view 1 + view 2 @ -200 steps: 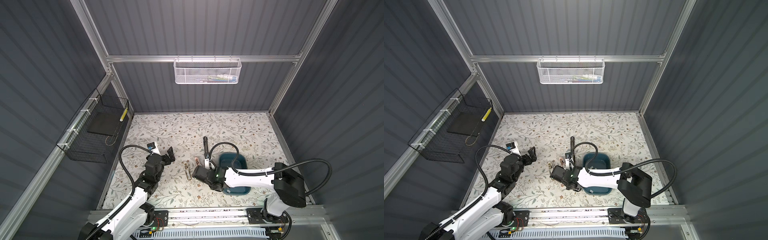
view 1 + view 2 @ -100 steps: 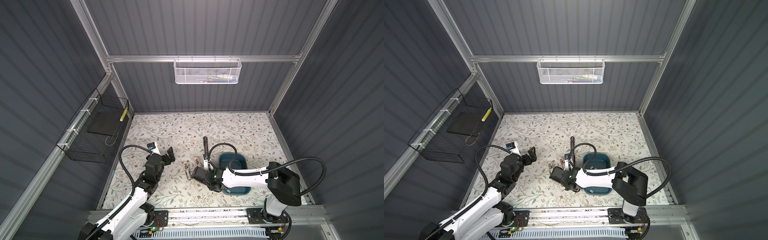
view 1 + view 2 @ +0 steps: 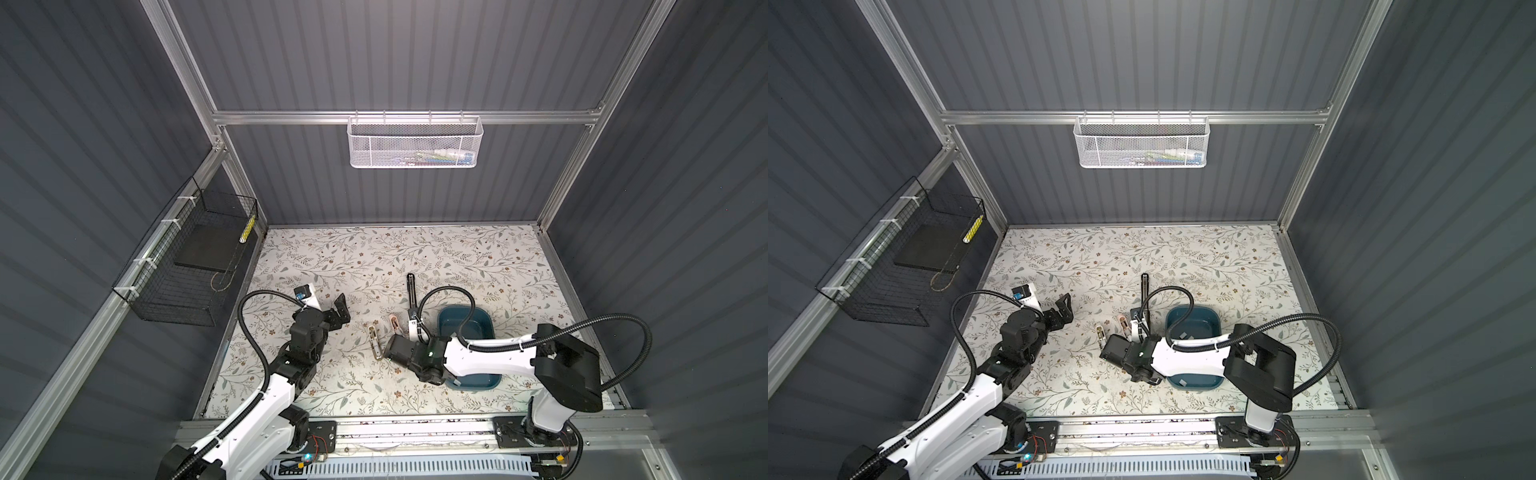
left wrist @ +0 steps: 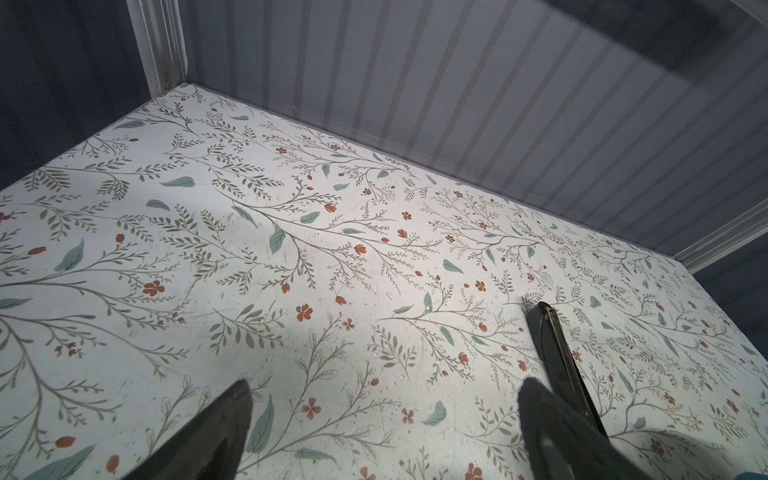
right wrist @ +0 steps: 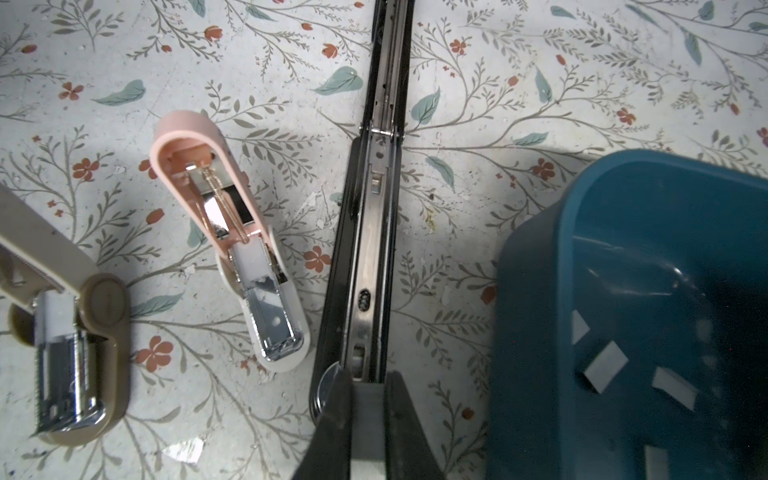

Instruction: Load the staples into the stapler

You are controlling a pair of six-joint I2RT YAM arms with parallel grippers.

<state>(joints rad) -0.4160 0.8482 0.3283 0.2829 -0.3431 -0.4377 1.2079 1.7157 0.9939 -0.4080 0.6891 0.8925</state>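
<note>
Grey staple strip sits pinched btwn narrow jaws of R gripper, at one end of opened black stapler. More staples lie loose in blue bin just beside. Pink stapler lies open nearby. L gripper spread wide, empty, over floral tabletop, well apart.

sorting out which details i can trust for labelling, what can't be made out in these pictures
- beige stapler: cut off by the right wrist view's edge.
- staples in the blue bin: part of the bin is dark and cropped, so no count.
- white mesh basket contents: too small, behind mesh, in both top views.
- black stapler: one end hidden behind the right tool, right wrist view.
</note>
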